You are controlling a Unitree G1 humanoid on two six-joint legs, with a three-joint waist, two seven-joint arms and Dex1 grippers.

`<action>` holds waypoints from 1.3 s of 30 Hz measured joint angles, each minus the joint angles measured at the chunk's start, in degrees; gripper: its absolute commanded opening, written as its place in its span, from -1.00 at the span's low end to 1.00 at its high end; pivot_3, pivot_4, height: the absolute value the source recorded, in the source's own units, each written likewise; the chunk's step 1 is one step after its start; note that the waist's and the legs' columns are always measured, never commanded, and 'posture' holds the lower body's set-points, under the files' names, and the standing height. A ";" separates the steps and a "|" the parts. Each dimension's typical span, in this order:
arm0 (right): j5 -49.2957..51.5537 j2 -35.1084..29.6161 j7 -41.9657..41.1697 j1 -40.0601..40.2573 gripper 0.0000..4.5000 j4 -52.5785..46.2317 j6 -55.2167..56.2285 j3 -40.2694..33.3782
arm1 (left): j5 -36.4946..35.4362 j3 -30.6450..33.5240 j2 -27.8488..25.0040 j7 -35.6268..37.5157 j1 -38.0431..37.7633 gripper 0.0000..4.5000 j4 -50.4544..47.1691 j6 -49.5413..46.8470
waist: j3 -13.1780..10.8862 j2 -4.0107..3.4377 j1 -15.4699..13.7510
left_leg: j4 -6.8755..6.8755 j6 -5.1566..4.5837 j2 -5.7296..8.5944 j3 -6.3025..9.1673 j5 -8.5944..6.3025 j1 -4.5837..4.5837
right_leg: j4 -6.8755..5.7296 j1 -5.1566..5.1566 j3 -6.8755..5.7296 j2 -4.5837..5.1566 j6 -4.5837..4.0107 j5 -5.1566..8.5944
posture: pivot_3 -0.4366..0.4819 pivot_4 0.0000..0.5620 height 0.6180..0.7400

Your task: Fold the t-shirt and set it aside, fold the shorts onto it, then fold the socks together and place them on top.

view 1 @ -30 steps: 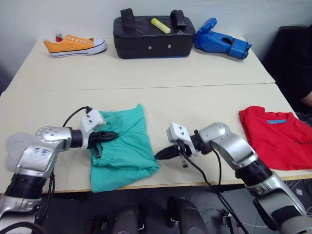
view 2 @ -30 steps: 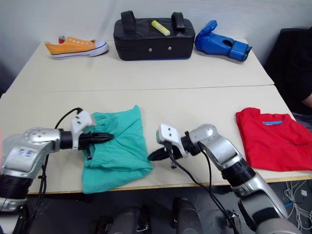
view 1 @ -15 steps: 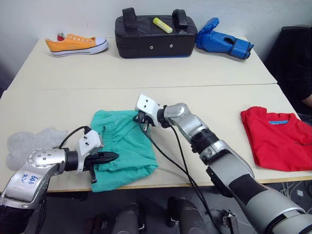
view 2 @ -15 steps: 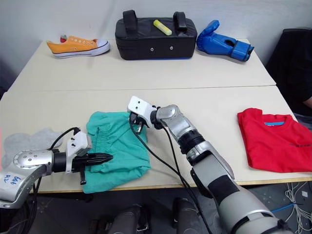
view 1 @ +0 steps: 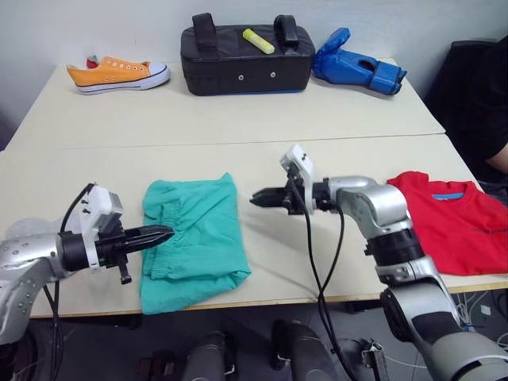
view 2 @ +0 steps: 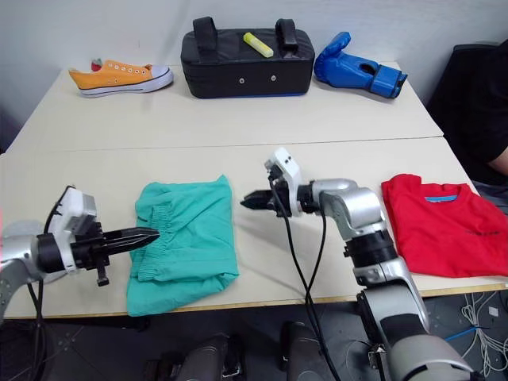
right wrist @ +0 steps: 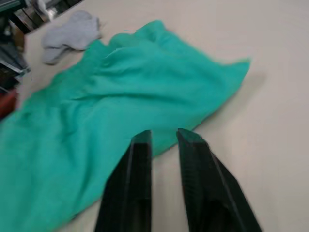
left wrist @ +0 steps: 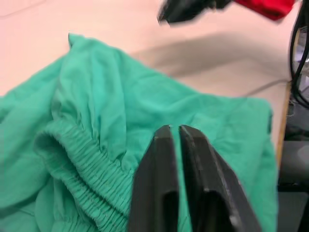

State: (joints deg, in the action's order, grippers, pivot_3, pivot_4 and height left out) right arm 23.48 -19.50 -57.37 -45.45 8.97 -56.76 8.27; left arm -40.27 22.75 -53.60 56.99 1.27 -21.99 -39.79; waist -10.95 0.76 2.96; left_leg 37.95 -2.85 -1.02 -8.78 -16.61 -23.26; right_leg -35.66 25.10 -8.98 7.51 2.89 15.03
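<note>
The teal shorts lie folded on the near table, left of centre, with the elastic waistband toward my left arm. My left gripper is shut and empty, its tip just at the waistband edge. My right gripper hovers over bare table just right of the shorts' far corner; in the right wrist view its fingers stand slightly open with nothing between them. The red t-shirt lies folded at the near right edge of the table. The grey socks lie left of the shorts, at the far left.
On the far table stand an orange sneaker, a black bag with a yellow marker on top, and a blue glove. A person's arm shows at the right edge. Bare table lies between the shorts and the t-shirt.
My right gripper has let go of the shorts' far corner and drawn back to the right. My left gripper has pulled back left to the waistband edge. The shorts lie flatter.
</note>
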 measured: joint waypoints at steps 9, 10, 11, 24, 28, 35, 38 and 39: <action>2.57 5.56 3.58 0.77 1.00 2.99 -6.96 2.32 | -0.18 1.76 -2.74 6.17 0.35 0.86 0.11 3.68 | -0.02 -0.04 -0.02 | -0.02 0.24 0.04 -0.04 -0.08 -0.02 | -0.05 0.08 -0.01 -0.01 -0.06 0.04 | -0.05 -0.47 1.00; 2.11 6.30 3.62 0.15 1.00 3.97 -5.87 3.03 | -0.13 1.96 -2.84 6.46 0.39 0.99 0.19 4.09 | -0.01 -0.02 0.02 | -0.02 0.24 0.04 -0.05 -0.08 -0.01 | -0.05 0.07 0.00 -0.02 -0.06 0.04 | -0.05 -0.47 1.00; 1.66 7.26 3.70 -0.53 1.00 5.40 -4.90 3.43 | -0.10 1.99 -2.91 6.64 0.59 0.99 0.18 4.47 | 0.00 0.01 0.11 | -0.02 0.26 0.04 -0.05 -0.09 0.00 | -0.06 0.06 0.00 -0.02 -0.06 0.04 | -0.05 -0.47 1.00; -0.31 19.79 8.14 -5.60 0.25 18.44 0.57 3.14 | 0.01 2.04 -3.31 6.30 3.09 1.00 0.32 5.39 | 0.00 -0.01 0.27 | -0.14 0.21 -0.01 -0.07 0.07 -0.03 | -0.27 0.14 0.02 -0.11 -0.12 0.07 | -0.05 -0.47 1.00; -1.33 19.48 8.20 -5.17 -0.38 18.17 0.91 4.31 | 0.15 1.70 -3.30 6.18 4.89 1.00 0.70 6.03 | 0.00 -0.01 0.16 | -0.14 0.20 0.01 -0.07 0.06 -0.04 | -0.25 0.14 0.02 -0.10 -0.12 0.07 | -0.05 -0.47 1.00; -1.23 17.88 8.92 -4.72 -0.99 15.10 1.40 4.30 | 0.32 -1.49 -2.82 5.64 8.77 1.00 2.53 6.57 | 0.00 0.00 -0.16 | -0.14 0.43 0.04 -0.04 0.01 -0.02 | -0.27 0.13 0.01 -0.07 -0.12 0.07 | -0.05 -0.47 1.00; -0.19 13.79 9.47 -2.07 -0.99 9.35 -1.51 3.02 | -1.27 -2.44 -2.66 5.96 10.08 1.00 2.40 5.25 | 0.00 0.00 -0.70 | -0.14 0.24 0.07 -0.04 0.09 -0.04 | -0.26 0.12 0.02 -0.04 -0.10 0.05 | -0.05 -0.47 1.00; 0.44 11.18 9.56 -0.84 -0.99 6.64 -3.16 2.09 | -2.02 -3.19 -2.65 6.46 10.07 1.00 2.19 4.61 | 0.00 -0.01 -1.05 | -0.14 0.16 0.09 -0.04 0.11 -0.06 | -0.23 0.12 0.02 -0.04 -0.09 0.05 | -0.05 -0.47 1.00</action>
State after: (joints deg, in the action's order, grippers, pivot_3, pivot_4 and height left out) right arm 23.92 -8.32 -47.81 -46.29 15.61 -59.92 10.36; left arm -42.28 19.55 -56.25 63.45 11.34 -19.80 -35.18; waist -10.96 0.76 1.92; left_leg 37.81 -2.69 -0.93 -8.82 -16.49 -23.33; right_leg -35.88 25.22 -8.96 7.47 2.81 15.08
